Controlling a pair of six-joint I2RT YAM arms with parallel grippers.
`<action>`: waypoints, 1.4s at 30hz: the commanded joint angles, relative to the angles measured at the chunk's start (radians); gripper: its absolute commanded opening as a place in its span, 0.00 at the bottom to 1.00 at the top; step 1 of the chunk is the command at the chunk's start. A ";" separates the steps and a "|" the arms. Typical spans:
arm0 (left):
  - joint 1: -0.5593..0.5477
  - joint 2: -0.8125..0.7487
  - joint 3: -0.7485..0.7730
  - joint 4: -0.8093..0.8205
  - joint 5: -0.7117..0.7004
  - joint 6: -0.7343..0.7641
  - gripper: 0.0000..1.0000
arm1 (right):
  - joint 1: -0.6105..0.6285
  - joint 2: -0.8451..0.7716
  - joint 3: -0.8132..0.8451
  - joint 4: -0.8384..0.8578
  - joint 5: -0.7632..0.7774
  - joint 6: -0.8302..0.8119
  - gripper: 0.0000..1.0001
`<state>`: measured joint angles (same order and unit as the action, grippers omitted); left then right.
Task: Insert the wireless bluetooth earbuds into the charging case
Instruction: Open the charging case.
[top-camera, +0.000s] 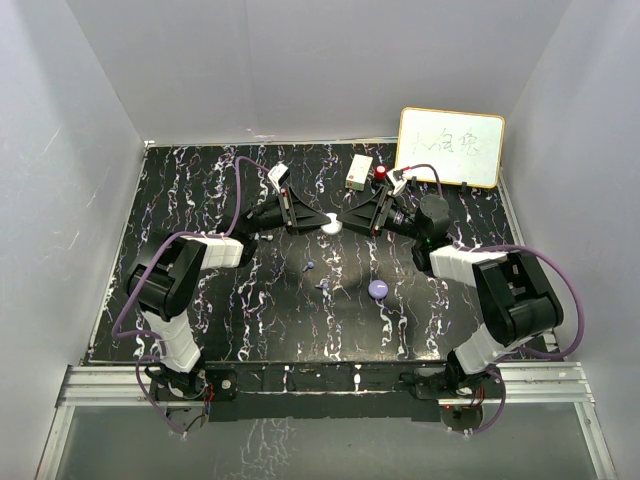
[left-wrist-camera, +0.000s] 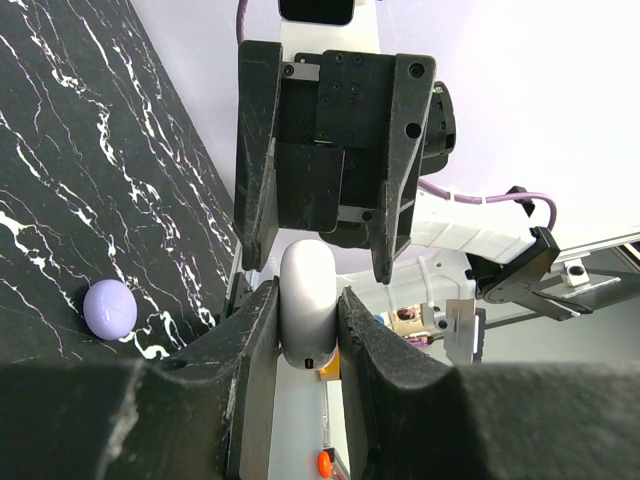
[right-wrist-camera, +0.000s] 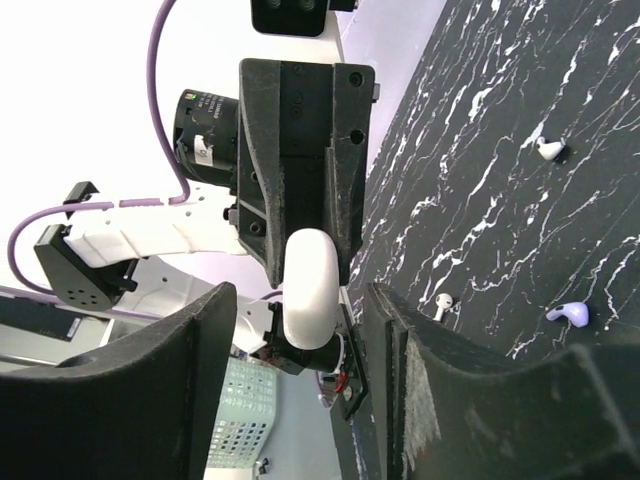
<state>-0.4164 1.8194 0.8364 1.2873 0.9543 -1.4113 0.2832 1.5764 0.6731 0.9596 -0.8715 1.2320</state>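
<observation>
Here, your left gripper (left-wrist-camera: 305, 300) clamps the white case (left-wrist-camera: 307, 330); your right gripper (right-wrist-camera: 300, 295) straddles it, jaws apart, untouching.

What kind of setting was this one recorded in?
Probably a lab robot test cell, not a home or factory floor: plain white panel walls box in a black marbled tabletop, an aluminium rail runs along its near edge, and a handwritten whiteboard leans at the back.
</observation>
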 joint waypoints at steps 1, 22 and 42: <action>-0.006 -0.009 0.032 0.070 0.013 -0.008 0.00 | 0.002 0.015 0.014 0.117 -0.021 0.040 0.49; -0.013 -0.003 0.030 0.078 0.009 -0.011 0.00 | 0.016 0.055 0.018 0.176 -0.030 0.081 0.35; -0.013 -0.009 0.028 0.079 0.014 -0.012 0.00 | 0.017 0.060 0.003 0.223 -0.033 0.107 0.31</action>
<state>-0.4259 1.8233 0.8383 1.3090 0.9543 -1.4250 0.2943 1.6333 0.6727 1.0679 -0.8936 1.3193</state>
